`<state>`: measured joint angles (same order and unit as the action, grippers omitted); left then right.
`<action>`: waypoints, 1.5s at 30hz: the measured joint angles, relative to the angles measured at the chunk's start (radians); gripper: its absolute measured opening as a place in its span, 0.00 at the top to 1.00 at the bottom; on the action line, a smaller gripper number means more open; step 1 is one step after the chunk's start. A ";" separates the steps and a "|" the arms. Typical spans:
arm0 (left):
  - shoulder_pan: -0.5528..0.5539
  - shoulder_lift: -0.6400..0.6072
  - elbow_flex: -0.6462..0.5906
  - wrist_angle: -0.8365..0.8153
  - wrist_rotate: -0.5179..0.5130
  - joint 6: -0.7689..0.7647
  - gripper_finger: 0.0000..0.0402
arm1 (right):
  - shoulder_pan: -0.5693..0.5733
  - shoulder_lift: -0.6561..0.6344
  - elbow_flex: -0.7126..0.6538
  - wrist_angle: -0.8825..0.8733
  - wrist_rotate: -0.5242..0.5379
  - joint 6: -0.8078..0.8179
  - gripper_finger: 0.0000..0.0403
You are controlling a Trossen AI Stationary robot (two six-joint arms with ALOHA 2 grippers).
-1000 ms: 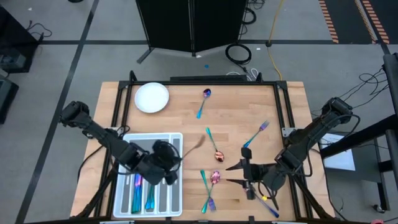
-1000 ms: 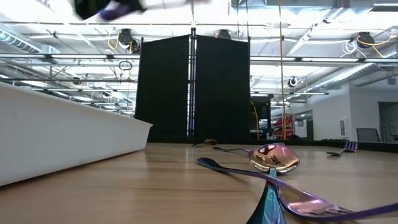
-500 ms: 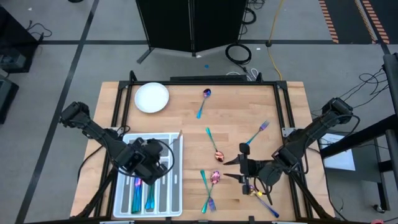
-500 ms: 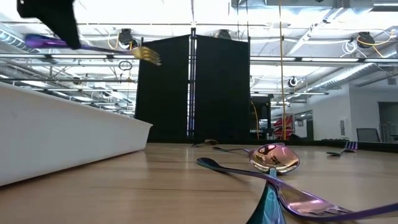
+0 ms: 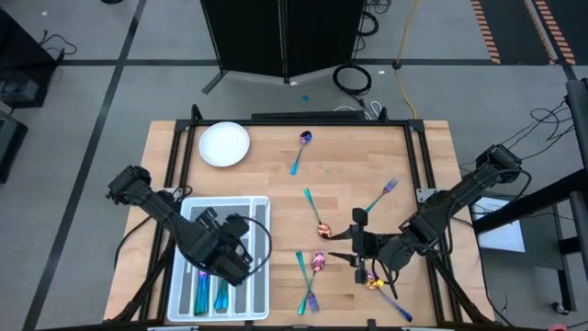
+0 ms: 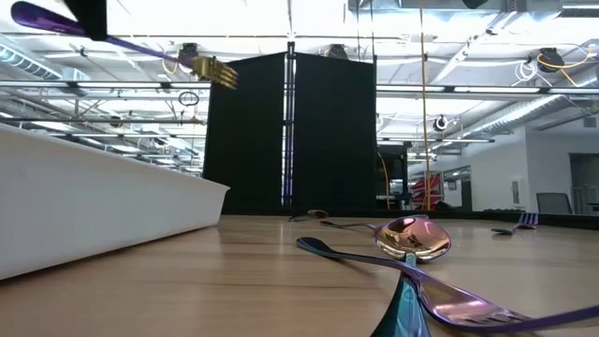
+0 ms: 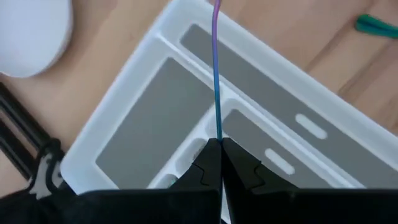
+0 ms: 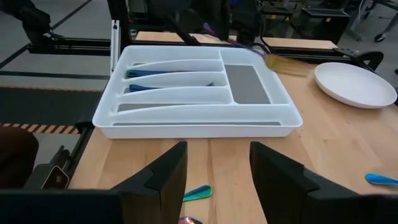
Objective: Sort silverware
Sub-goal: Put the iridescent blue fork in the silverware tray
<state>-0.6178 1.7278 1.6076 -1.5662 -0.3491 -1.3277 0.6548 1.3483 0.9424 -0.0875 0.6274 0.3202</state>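
Note:
My left gripper (image 7: 219,148) hovers over the white compartment tray (image 5: 261,278) and is shut on a rainbow fork (image 6: 140,49), whose gold tines (image 8: 283,63) reach out past the tray's far part. My right gripper (image 8: 217,163) is open above the table's near right part (image 5: 336,255), touching nothing. Loose silverware lies flat on the wood: a spoon (image 5: 303,139) near the far edge, a fork (image 5: 382,194), two spoons (image 5: 321,224) (image 5: 318,262) and crossed pieces (image 5: 304,287). Two stacks of pieces (image 5: 210,287) lie in the tray's long slots. My left gripper pinches the fork's slim handle (image 7: 217,134) between its two shut fingers, which point slantwise down at the tray. The purple handle end (image 6: 33,13) sticks out behind the gripper. The fork is lifted clear above the tray, tilted with its tines lower.
A white round plate (image 5: 224,144) sits at the table's far left corner, beyond the tray. More silverware (image 5: 393,296) lies under and behind my right gripper near the near right corner. Black rails (image 5: 424,156) edge the table. Bare wood (image 5: 349,161) lies toward the far right.
My left gripper has carried the fork from over the tray's right rim toward the left, further over the tray, and turned, so the fork now points across the tray's far part instead of out over the wood. It has stayed shut on the fork throughout.

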 joint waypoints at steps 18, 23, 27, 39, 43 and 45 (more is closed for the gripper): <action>-0.092 0.097 0.056 0.140 -0.272 0.169 1.00 | -0.062 0.059 0.000 0.003 0.150 0.115 0.60; -0.060 0.054 0.056 0.452 -0.319 0.522 1.00 | -0.047 0.050 0.000 0.010 0.094 -0.152 0.60; -0.017 0.011 0.056 0.694 -0.166 0.806 1.00 | -0.021 0.050 0.000 0.009 0.034 -0.264 0.60; 0.077 -0.038 0.055 1.239 0.648 1.342 1.00 | -0.009 0.049 0.000 0.435 -0.279 -0.761 0.60; 0.117 -0.039 0.010 1.349 0.740 1.404 1.00 | -0.003 0.048 0.000 0.652 -0.452 -0.892 0.60; 0.146 -0.037 -0.023 1.399 0.793 1.413 1.00 | -0.005 0.048 0.000 0.717 -0.507 -0.906 0.60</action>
<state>-0.4715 1.6908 1.5847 -0.1676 0.4439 0.0849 0.6501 1.3968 0.9424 0.6300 0.1209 -0.5857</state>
